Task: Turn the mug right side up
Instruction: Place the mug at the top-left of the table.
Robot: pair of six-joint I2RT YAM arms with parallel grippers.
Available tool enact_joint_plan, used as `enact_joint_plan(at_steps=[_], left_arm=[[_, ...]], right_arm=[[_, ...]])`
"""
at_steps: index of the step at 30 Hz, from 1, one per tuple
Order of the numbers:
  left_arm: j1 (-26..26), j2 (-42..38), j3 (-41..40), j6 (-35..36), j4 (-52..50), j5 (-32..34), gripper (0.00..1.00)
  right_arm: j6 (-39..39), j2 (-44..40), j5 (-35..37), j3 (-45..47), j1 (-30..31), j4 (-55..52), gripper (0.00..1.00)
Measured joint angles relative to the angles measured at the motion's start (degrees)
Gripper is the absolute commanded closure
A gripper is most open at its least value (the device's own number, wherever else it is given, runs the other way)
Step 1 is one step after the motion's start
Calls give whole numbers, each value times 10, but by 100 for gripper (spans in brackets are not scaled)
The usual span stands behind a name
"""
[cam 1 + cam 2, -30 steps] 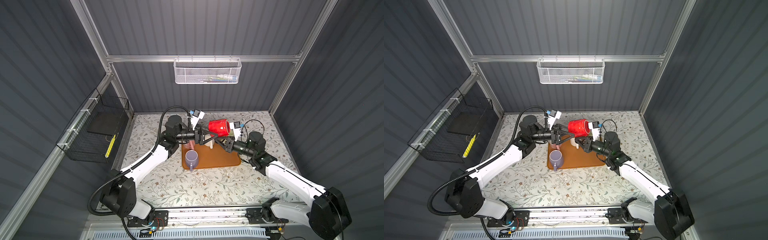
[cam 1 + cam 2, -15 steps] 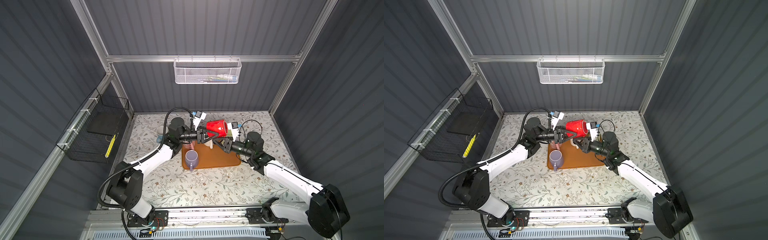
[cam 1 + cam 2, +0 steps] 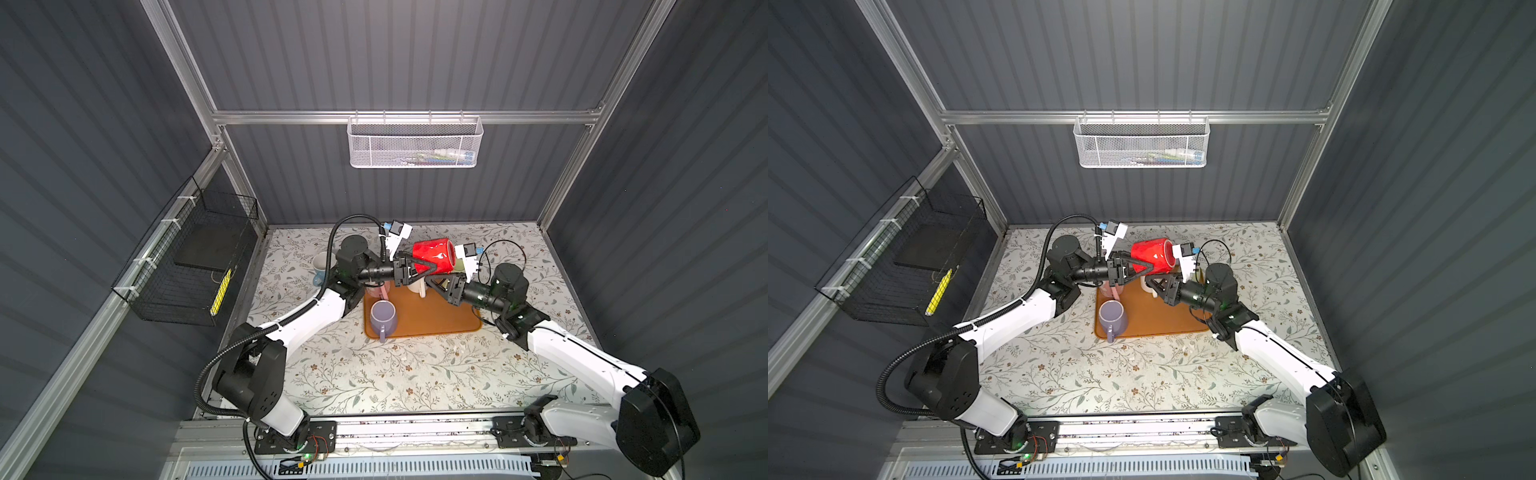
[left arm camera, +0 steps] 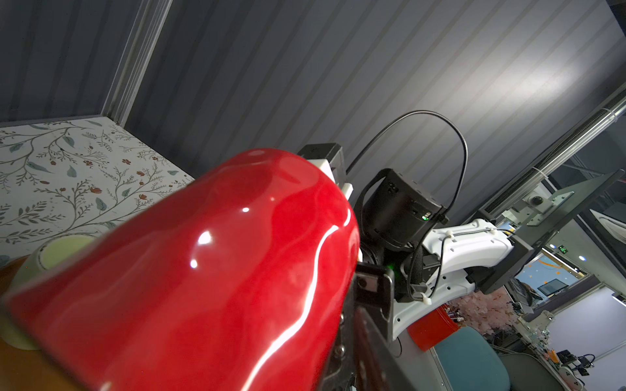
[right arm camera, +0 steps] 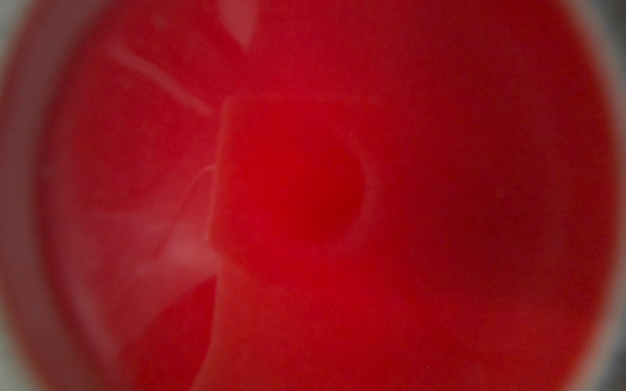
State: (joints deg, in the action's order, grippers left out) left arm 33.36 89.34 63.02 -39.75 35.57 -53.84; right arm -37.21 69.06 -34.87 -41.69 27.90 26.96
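The red mug (image 3: 434,253) (image 3: 1150,255) hangs on its side above the orange tray (image 3: 440,322), mouth turned toward the right arm. My left gripper (image 3: 428,266) (image 3: 1144,266) is closing on its body from the base end. In the left wrist view the red mug (image 4: 203,270) fills much of the frame, with one black finger (image 4: 369,321) at its side. My right gripper (image 3: 436,284) (image 3: 1156,284) sits under the mouth end, shut on the mug there; how it grips is hidden. The right wrist view looks straight into the red mug (image 5: 305,203), and its jaws are hidden.
A purple mug (image 3: 382,316) stands upright on the tray's front left. A white mug (image 3: 417,286) and a pink cup (image 3: 380,289) sit below the held mug. A pale mug (image 3: 322,264) stands on the table behind the left arm. A pale green cup (image 4: 50,254) sits nearby.
My left gripper partly closed around the red mug, which the right gripper was holding up. The mug shifted slightly left.
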Motion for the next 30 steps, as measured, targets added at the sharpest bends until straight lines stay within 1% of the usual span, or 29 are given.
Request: enact_joint_plan(at_steps=[4, 7, 11, 14, 16, 20, 25, 26, 28, 30], left_arm=[[0, -9, 0, 10, -9, 0, 61], [0, -14, 0, 21, -19, 3, 66], [-1, -16, 0, 36, -15, 4, 80], [-7, -16, 0, 41, 5, -27, 91], [-9, -17, 0, 39, 24, -40, 92], [-10, -16, -3, 23, 59, -42, 100], [-16, -5, -8, 5, 92, -43, 100], [-16, -5, -9, 3, 93, -43, 100], [-16, -5, -9, 3, 94, -43, 100], [-16, -5, -9, 5, 90, -41, 100]], right_arm=[[-1, -9, 3, 0, 0, 0, 100], [-3, -14, 3, 0, 0, 1, 100], [-14, -16, -4, 1, -1, 4, 100], [-43, -16, -37, 2, -5, 19, 100], [-53, -16, -50, 2, -5, 34, 100], [-68, -2, -64, 2, -6, 70, 100], [-81, 18, -73, 2, -8, 96, 100], [-83, 19, -73, 2, -8, 97, 97], [-83, 20, -73, 2, -8, 97, 86], [-80, 19, -72, 2, -8, 96, 77]])
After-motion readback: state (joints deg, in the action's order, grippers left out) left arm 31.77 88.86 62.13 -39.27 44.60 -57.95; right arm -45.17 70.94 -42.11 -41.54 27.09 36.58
